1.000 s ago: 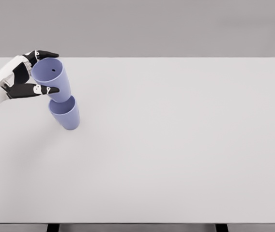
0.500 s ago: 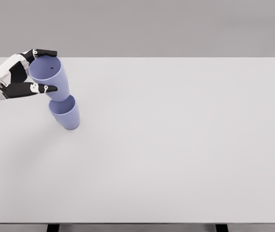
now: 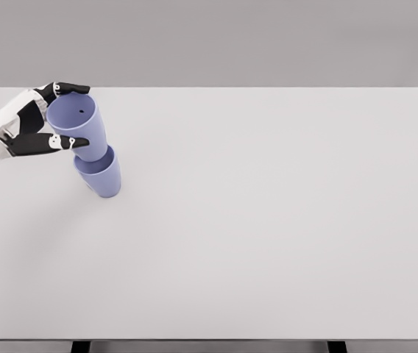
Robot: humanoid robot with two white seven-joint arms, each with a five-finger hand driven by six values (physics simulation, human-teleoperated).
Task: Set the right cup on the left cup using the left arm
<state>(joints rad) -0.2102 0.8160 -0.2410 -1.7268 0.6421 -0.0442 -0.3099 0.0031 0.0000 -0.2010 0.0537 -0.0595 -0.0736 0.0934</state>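
Two lavender cups stand at the table's left. The lower cup (image 3: 101, 179) sits on the table, leaning slightly. The upper cup (image 3: 82, 131) is tilted to the upper left, mouth open toward me, and its base rests inside the lower cup's mouth. My left hand (image 3: 84, 115) comes in from the left edge and is shut on the upper cup. One black finger (image 3: 71, 88) lies along the far rim and the thumb (image 3: 68, 143) presses the near side. The right arm is out of view.
The white table (image 3: 268, 220) fills the view, its front edge near the bottom and its back edge against a grey wall. No other objects are on it.
The held cup has dropped a little and shifted right, so its base now sits deeper in the lower cup. The hand followed it downward and kept its grasp.
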